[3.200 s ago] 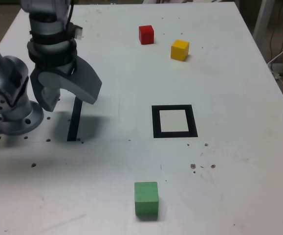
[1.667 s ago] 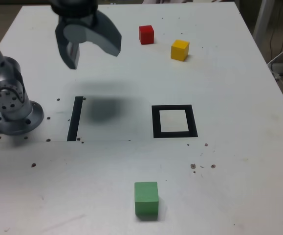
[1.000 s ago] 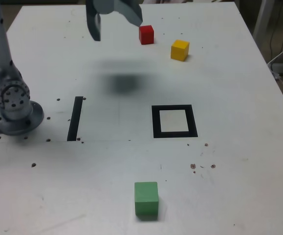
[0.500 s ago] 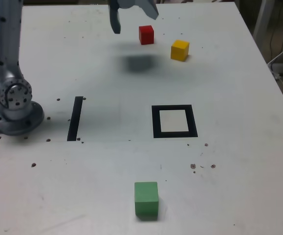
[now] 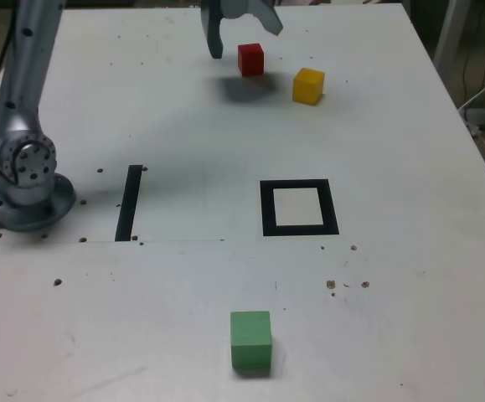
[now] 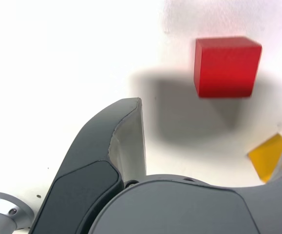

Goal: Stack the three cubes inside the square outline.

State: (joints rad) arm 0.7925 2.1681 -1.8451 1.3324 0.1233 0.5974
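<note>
Currently, the red cube [image 5: 251,60] sits on the far part of the white worktop [image 5: 183,310] in the exterior view, with the yellow cube [image 5: 308,86] near it, toward that view's right. The green cube [image 5: 251,342] lies well apart, at the near side. Between them is the square outline [image 5: 332,208], its pale centre bare of cubes. The gripper [image 5: 247,43] hangs above the worktop by the red cube, jaws spread wide and grasping nothing. Toward the exterior view's left, a narrow black strip [image 5: 129,203] lies beside the arm's round base [image 5: 28,209].
</note>
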